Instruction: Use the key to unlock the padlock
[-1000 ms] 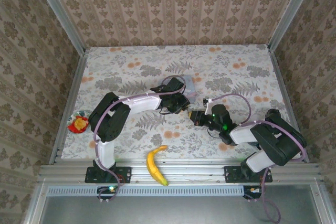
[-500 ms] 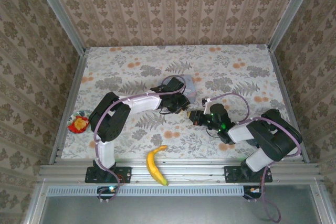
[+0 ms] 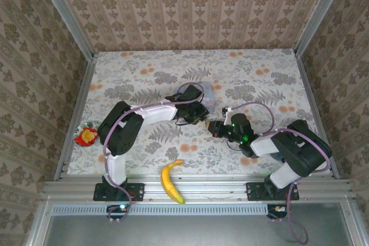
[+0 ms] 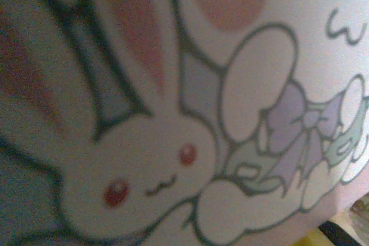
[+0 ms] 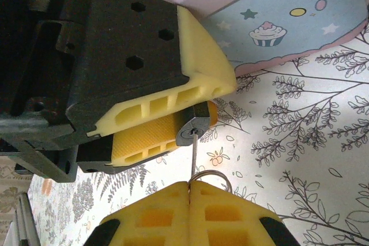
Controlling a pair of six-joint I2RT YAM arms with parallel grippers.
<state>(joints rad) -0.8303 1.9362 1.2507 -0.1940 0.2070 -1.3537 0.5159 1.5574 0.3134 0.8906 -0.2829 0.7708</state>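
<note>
Right fingers: the yellow-padded right fingers [image 5: 190, 185] [image 3: 212, 126] are pressed fully together, pinching the bow end of the key.
Key: the tiny slim silvery metal key [image 5: 195, 154] runs as a thin straight shaft from the right fingers to the underside of the padlock. A thin wire ring [image 5: 211, 175] on it lies against the fingertips.
Padlock: the tiny dark grey metal padlock [image 5: 192, 132] is held off the worktop at the left fingertips. Its base faces the right wrist camera, with the key's tip at its keyhole. How deep the tip sits cannot be told, and the shackle is hidden.
Left fingers: the yellow-padded left fingers [image 5: 202, 113] [image 3: 202, 118] on their black body are closed part-way, clamping the padlock between them.
Meeting point: in the top view the two sets of fingers meet tip to tip near the middle of the worktop.
Tin: a pale blue and pink rectangular tin [image 5: 288, 33] [image 3: 211, 97] [image 4: 190, 142], printed with a cupcake, stars and a white rabbit, lies just beyond the left fingers.
Worktop: a floral-patterned white worktop [image 3: 144, 73] [image 5: 300, 136] carries everything.
Banana: a curved yellow banana [image 3: 169, 180] lies at the near edge, well apart from the fingers.
Left edge: a small red and yellow object [image 3: 86, 136], too small to identify, sits by the rail.
</note>
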